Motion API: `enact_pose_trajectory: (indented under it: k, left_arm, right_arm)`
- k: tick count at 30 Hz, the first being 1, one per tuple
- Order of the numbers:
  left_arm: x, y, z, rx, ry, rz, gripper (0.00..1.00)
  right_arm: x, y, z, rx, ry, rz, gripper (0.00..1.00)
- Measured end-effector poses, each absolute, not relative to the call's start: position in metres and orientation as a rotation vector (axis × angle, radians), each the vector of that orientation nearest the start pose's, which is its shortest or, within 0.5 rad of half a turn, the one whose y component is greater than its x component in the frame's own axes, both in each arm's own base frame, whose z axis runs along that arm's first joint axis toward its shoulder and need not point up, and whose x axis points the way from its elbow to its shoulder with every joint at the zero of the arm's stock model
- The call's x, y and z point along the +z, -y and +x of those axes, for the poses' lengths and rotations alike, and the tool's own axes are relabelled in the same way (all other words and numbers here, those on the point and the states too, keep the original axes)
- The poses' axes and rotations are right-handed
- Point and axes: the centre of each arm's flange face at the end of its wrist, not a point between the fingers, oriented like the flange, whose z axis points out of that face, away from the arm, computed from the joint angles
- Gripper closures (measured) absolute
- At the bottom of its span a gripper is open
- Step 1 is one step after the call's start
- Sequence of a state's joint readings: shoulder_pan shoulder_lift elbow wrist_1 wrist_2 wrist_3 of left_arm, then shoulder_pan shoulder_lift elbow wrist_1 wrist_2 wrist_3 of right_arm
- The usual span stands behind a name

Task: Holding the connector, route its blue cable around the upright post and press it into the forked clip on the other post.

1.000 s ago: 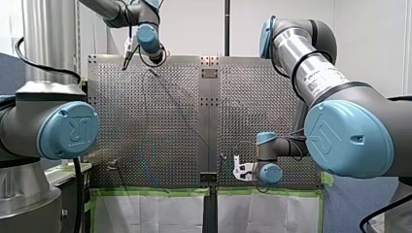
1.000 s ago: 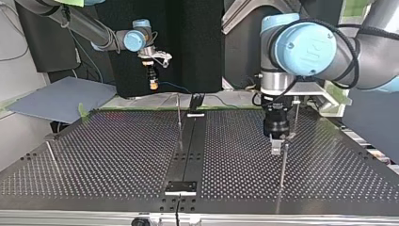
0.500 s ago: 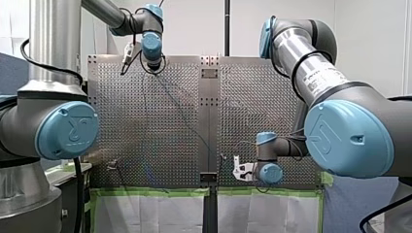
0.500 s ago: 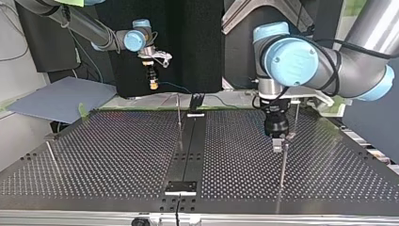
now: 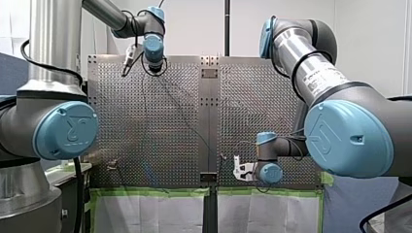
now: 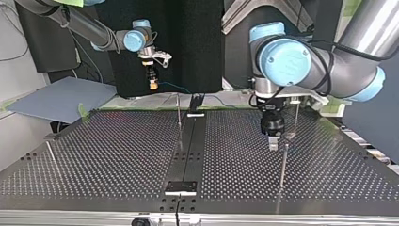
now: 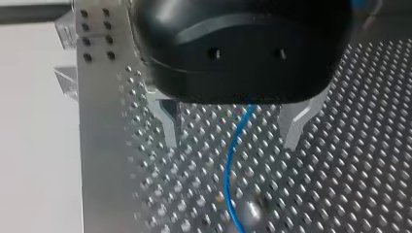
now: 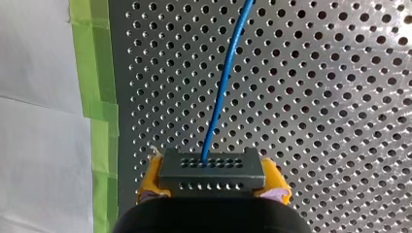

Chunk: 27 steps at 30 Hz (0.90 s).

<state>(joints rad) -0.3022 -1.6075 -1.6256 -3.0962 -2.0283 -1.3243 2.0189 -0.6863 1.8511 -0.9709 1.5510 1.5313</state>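
My right gripper has its yellow pads shut on the black connector. The blue cable leaves the connector and runs off over the perforated table. In the top view this gripper hangs above the table's far edge at the left. My left gripper is open, metal fingers wide apart. The blue cable passes loosely between them, down to a blurred grey post top. In the top view my left gripper hangs just behind a thin upright post.
Another thin post stands near the dark centre strip. A further post rises behind my left gripper, and a short one leans at the top view's left. Green tape lines the table edge.
My left arm has swung, carrying its gripper a little toward the top view's left and away from the near post. My right arm and the connector have not moved.
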Motion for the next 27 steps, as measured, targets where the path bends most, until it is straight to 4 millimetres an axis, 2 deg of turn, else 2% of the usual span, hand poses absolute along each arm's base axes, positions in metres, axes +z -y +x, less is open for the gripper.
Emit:
enact_pose_trajectory:
  k: [14,19,27]
  left_arm:
    - [0.44,0.239,0.453,0.29,-1.598,0.102,0.01]
    - [0.448,0.239,0.457,0.282,-1.575,0.087,0.01]
    - [0.474,0.243,0.467,0.25,-1.533,0.048,0.01]
  right_arm:
    - [-0.046,0.447,0.366,1.39,1.02,1.731,1.0]
    - [-0.046,0.448,0.366,1.391,1.02,1.73,1.0]
    - [-0.046,0.447,0.366,1.391,1.018,1.731,1.0]
